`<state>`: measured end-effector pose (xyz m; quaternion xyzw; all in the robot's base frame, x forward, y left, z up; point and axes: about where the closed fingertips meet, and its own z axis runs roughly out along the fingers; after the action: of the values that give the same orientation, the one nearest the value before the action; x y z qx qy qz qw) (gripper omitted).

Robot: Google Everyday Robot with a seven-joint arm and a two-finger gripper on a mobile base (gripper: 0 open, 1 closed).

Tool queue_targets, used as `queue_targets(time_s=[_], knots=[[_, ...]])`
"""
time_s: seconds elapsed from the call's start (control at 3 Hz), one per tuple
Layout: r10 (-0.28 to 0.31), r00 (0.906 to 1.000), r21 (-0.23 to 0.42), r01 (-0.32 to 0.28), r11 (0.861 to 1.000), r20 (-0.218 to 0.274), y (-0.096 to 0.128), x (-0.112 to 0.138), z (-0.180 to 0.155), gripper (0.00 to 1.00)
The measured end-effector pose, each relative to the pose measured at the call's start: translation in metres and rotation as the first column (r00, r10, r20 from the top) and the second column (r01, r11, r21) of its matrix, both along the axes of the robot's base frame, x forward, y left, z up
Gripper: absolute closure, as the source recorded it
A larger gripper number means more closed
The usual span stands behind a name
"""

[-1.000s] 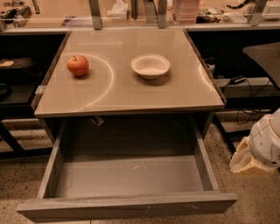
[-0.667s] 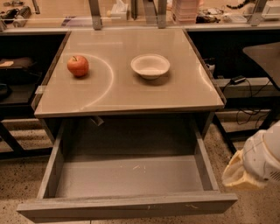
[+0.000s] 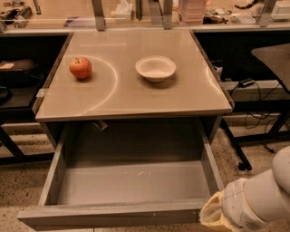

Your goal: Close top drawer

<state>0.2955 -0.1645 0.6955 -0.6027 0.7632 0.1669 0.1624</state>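
Observation:
The top drawer (image 3: 131,183) is a wide grey metal drawer, pulled far out from under the tabletop, its tray empty. Its plain front (image 3: 113,216) runs along the bottom of the view. My arm's white wrist (image 3: 253,204) comes in at the bottom right. My gripper (image 3: 212,216) is at the drawer front's right end, at its outer right corner, with only its pale base showing.
A beige tabletop (image 3: 136,97) holds a red apple (image 3: 80,68) at the left and a white bowl (image 3: 155,68) at the middle. Dark desks, table legs (image 3: 235,145) and cables (image 3: 258,104) stand to both sides. A cluttered bench (image 3: 145,13) runs along the back.
My arm has moved left and down from beside the drawer's right wall to the front's right corner. The drawer has not visibly moved.

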Motion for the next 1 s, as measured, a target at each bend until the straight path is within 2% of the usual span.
queue_targets(time_s=[0.33, 0.67, 1.0], knots=[[0.016, 0.9995, 0.031, -0.017, 0.999, 0.026, 0.020, -0.002, -0.027, 1.00], [0.022, 0.9989, 0.036, -0.023, 0.999, 0.040, 0.027, 0.003, -0.053, 1.00], [0.019, 0.9986, 0.034, -0.021, 0.999, 0.049, 0.028, 0.005, -0.056, 0.89]])
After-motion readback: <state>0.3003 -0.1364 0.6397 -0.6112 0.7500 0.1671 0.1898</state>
